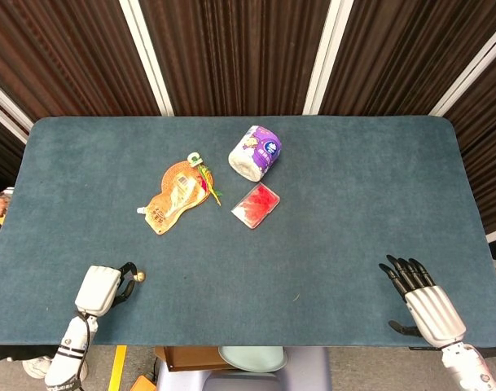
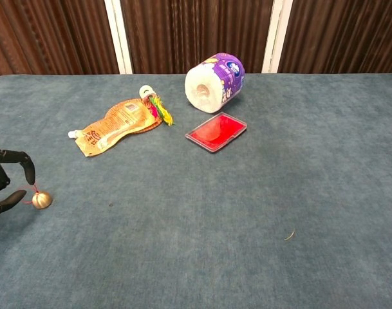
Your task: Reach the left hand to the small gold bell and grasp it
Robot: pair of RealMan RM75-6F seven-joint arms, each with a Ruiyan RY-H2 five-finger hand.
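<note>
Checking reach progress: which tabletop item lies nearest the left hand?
The small gold bell, right at the left hand; pouch, roll and red case lie farther away.

A table (image 1: 378, 163) covered in blue-green cloth carries everything. Near its centre lies a red flat case (image 1: 256, 204), with a toilet roll (image 1: 256, 152) in purple wrap just beside it at 12 o'clock and an orange pouch (image 1: 173, 197) at 9 o'clock. A small gold bell (image 1: 139, 276) rests on the cloth toward 7 o'clock, near the front edge
</note>
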